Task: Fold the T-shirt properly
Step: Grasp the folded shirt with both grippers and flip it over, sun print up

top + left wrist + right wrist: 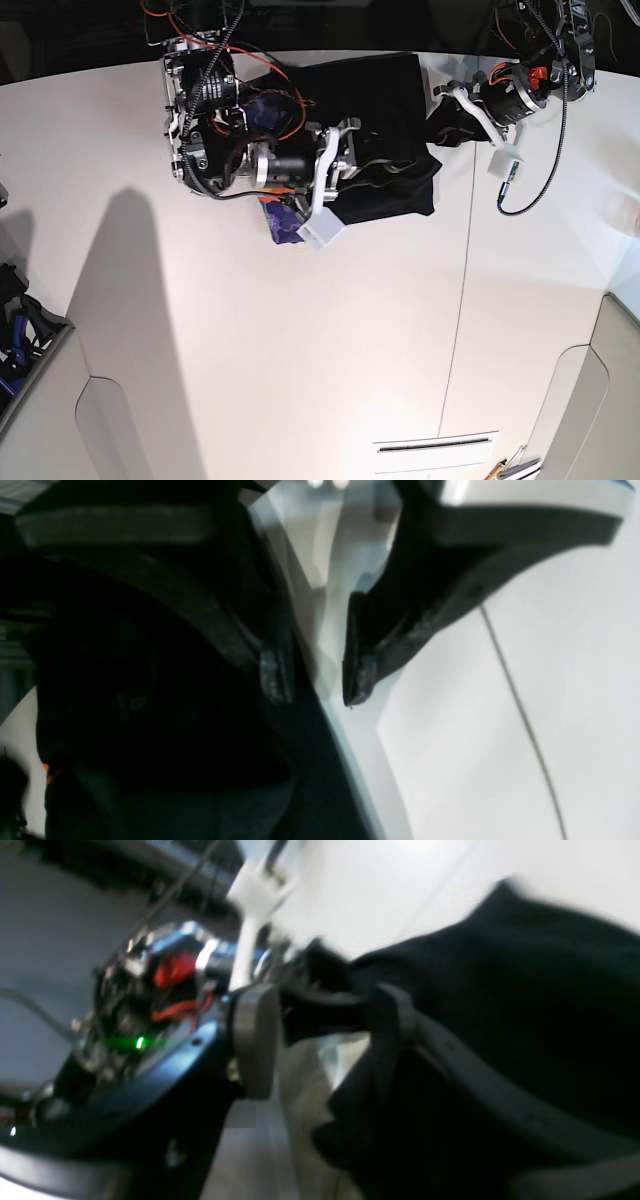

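Note:
The black T-shirt [385,110] lies bunched at the far middle of the white table [300,350], with bits of its purple print [282,222] showing at its left edge. My right gripper [340,165] is in the shirt's left part. In the blurred right wrist view, black cloth [525,1005] drapes over one finger [465,1075], and the jaws stand apart with table showing between them. My left gripper [447,110] is at the shirt's right edge. In the left wrist view it [315,685] is open and empty, with black cloth [165,720] against one finger [275,675].
A black cable [540,170] hangs from the left arm onto the table at the far right. A table seam [460,300] runs front to back. Dark objects [15,320] lie off the table's left edge. A thin seam line [520,715] crosses the table beside the left gripper.

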You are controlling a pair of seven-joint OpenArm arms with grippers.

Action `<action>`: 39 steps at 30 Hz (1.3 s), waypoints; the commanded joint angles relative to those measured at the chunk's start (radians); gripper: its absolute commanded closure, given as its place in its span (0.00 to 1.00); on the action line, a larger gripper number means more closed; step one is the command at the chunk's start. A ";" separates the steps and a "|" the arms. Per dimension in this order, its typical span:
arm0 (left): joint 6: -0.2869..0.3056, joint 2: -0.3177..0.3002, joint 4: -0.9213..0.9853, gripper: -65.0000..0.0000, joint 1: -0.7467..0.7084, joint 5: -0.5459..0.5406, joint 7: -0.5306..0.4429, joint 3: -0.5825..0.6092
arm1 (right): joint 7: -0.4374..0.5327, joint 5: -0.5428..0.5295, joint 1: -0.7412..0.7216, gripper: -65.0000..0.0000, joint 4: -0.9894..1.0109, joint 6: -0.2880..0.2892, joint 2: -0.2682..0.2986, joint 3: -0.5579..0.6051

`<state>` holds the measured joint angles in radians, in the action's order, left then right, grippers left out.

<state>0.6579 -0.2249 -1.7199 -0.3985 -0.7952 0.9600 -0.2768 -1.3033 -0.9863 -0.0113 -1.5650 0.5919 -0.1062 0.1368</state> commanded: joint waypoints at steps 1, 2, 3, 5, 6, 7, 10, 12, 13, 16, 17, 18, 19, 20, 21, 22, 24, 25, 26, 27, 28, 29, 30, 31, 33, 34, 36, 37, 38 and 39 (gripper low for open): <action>-0.004 -0.008 -0.009 0.68 0.001 -0.002 0.008 -0.002 | 0.002 -0.034 -0.013 0.55 -0.017 0.006 -0.010 0.026; -0.002 -0.009 -0.010 0.68 0.005 -0.002 0.008 -0.004 | 0.001 -0.035 -0.014 0.55 -0.017 0.006 -0.010 0.046; 0.003 -0.009 -0.016 0.68 0.014 -0.006 0.008 -0.011 | 0.002 -0.034 -0.018 0.59 -0.017 0.007 -0.010 0.061; 0.005 -0.009 -0.047 0.69 0.029 -0.036 0.011 -0.039 | 0.001 -0.016 -0.045 0.75 -0.017 0.006 -0.010 0.068; 0.005 -0.009 -0.073 0.73 0.034 -0.055 0.018 -0.059 | 0.001 0.003 -0.065 0.85 -0.017 0.006 -0.008 0.064; 0.006 -0.009 -0.106 0.76 0.035 -0.074 0.024 -0.080 | 0.001 0.028 -0.088 0.96 -0.017 0.006 -0.006 0.056; 0.021 -0.008 -0.227 0.87 0.032 -0.151 0.089 -0.134 | 0.010 0.124 -0.158 1.00 -0.017 0.006 -0.005 0.003; 0.020 -0.008 -0.309 0.96 0.026 -0.236 0.153 -0.145 | 0.039 0.195 -0.199 1.00 -0.017 0.006 -0.005 -0.047; 0.027 -0.007 -0.347 1.00 0.010 -0.269 0.159 -0.143 | 0.055 0.239 -0.217 1.00 -0.017 0.006 -0.005 -0.069; 0.040 0.007 -0.423 1.00 -0.068 -0.349 0.159 -0.109 | 0.097 0.354 -0.257 1.00 -0.011 0.006 0.003 -0.111; 0.040 0.016 -0.432 1.00 -0.092 -0.365 0.159 -0.090 | 0.105 0.366 -0.266 1.00 -0.004 0.005 0.014 -0.111; 0.040 0.026 -0.433 1.00 -0.111 -0.375 0.160 -0.064 | 0.115 0.378 -0.274 1.00 0.006 0.005 0.027 -0.110; 0.040 0.032 -0.431 1.00 -0.123 -0.375 0.164 -0.034 | 0.124 0.393 -0.280 1.00 0.022 0.001 0.040 -0.110; 0.040 0.034 -0.427 1.00 -0.128 -0.374 0.167 0.001 | 0.136 0.407 -0.282 1.00 0.037 -0.005 0.054 -0.110; 0.040 0.034 -0.422 1.00 -0.129 -0.365 0.167 0.035 | 0.148 0.415 -0.282 1.00 0.053 -0.005 0.068 -0.110; 0.040 0.034 -0.417 1.00 -0.128 -0.345 0.165 0.069 | 0.149 0.414 -0.281 1.00 0.073 -0.005 0.081 -0.110; 0.040 0.034 -0.402 1.00 -0.128 -0.299 0.156 0.125 | 0.148 0.414 -0.275 1.00 0.114 -0.005 0.101 -0.110; 0.040 0.033 -0.389 1.00 -0.128 -0.268 0.146 0.148 | 0.147 0.407 -0.273 1.00 0.137 -0.005 0.109 -0.110; 0.040 0.033 -0.372 1.00 -0.127 -0.226 0.130 0.165 | 0.144 0.399 -0.270 1.00 0.161 -0.005 0.115 -0.110; 0.040 0.033 -0.351 1.00 -0.127 -0.183 0.114 0.175 | 0.143 0.388 -0.264 1.00 0.182 -0.005 0.122 -0.110; 0.040 0.033 -0.325 1.00 -0.124 -0.137 0.102 0.179 | 0.142 0.375 -0.257 1.00 0.197 -0.005 0.128 -0.110; 0.040 0.033 -0.294 1.00 -0.116 -0.091 0.098 0.179 | 0.135 0.372 -0.251 1.00 0.210 -0.005 0.135 -0.110; 0.025 0.032 -0.262 1.00 -0.104 -0.047 0.098 0.179 | 0.127 0.370 -0.242 1.00 0.214 -0.005 0.143 -0.110; 0.006 0.025 -0.226 1.00 -0.088 -0.006 0.095 0.179 | 0.116 0.364 -0.231 1.00 0.214 -0.005 0.152 -0.110; -0.027 0.010 -0.156 1.00 -0.047 0.068 0.063 0.178 | 0.087 0.313 -0.211 1.00 0.213 -0.005 0.182 -0.110; -0.046 0.001 -0.123 1.00 -0.023 0.100 0.037 0.178 | 0.069 0.278 -0.202 1.00 0.213 -0.005 0.198 -0.110; -0.080 -0.015 -0.071 1.00 0.029 0.161 -0.014 0.178 | 0.039 0.200 -0.178 1.00 0.206 -0.005 0.231 -0.111; -0.095 -0.021 -0.050 1.00 0.055 0.187 -0.035 0.178 | 0.023 0.161 -0.162 1.00 0.200 -0.005 0.245 -0.111; -0.104 -0.025 -0.034 1.00 0.081 0.209 -0.053 0.178 | 0.010 0.125 -0.145 1.00 0.190 -0.005 0.256 -0.111; -0.114 -0.026 -0.023 1.00 0.106 0.229 -0.066 0.178 | 0.001 0.094 -0.124 1.00 0.178 -0.005 0.262 -0.111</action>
<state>0.5610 -0.2401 -1.7370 -0.2909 -0.5938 0.8886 -0.0925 -1.2900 -0.8841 -0.1261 -1.3735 0.5838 0.1555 0.0254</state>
